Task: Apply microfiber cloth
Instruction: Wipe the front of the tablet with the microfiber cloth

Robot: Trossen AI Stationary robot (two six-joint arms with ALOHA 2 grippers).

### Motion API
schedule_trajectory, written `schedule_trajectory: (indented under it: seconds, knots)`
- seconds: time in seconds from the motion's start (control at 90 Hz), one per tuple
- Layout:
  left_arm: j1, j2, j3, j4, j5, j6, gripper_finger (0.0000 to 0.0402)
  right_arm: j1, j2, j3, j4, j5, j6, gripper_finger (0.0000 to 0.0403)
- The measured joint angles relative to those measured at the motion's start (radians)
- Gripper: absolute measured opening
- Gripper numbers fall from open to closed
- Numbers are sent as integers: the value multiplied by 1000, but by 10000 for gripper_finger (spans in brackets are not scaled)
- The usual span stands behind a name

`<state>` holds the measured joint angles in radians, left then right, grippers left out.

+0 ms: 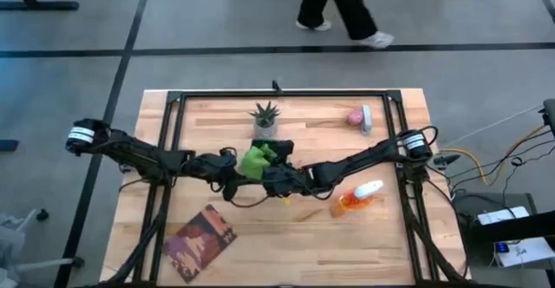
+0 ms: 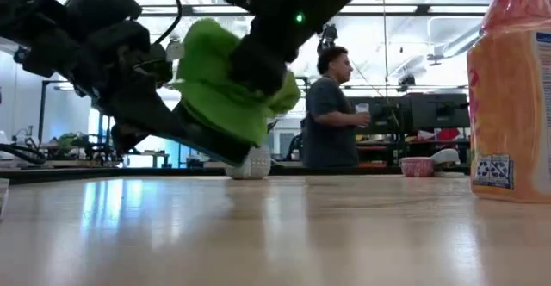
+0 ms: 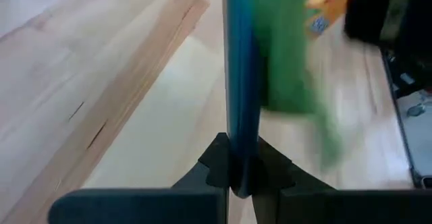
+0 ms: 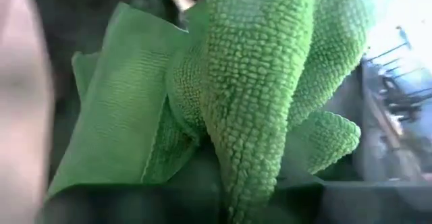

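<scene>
Lime microfiber cloth (image 4: 256,96) fills the right wrist view, bunched between the right gripper (image 1: 276,173) fingers, which are closed on it, held above the table (image 1: 364,245). Left gripper (image 1: 227,168) just beside clamps a thin dark flat tablet (image 3: 239,82) edge-on. Cloth looks light, soft, floppy; likely best pinched at a bunched fold.

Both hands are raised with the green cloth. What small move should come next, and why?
Probably wipe the cloth slowly along the tablet. The right hand grips the cloth; the left hand clamps the tablet's edge, both above the table.
</scene>
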<state>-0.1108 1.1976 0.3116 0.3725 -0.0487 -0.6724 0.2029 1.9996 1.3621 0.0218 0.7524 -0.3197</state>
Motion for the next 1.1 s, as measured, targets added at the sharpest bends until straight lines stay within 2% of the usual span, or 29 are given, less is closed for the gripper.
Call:
schedule_trajectory:
  seconds: [0.144, 0.256, 0.433, 0.822, 0.956, 1.1]
  knots:
    - [0, 0, 1, 21, -35, 9, 9, 21, 56, -1, 45, -99, 88, 3]
    - [0, 0, 13, 32, -63, 20, 9, 44, 86, 0, 76, -91, 81, 3]
    - [0, -2, 16, 48, -84, 9, 9, 59, 73, 2, 54, 89, -74, 3]
    - [-1, -3, 13, 2, -67, -45, 9, 41, -170, 2, 94, 530, -633, 3]
    - [-1, -3, 12, -8, -67, -50, 9, 18, -244, 3, 107, 589, -700, 3]
    - [-1, -3, 12, -9, -70, -57, 9, -5, -274, 3, 124, 584, -667, 3]
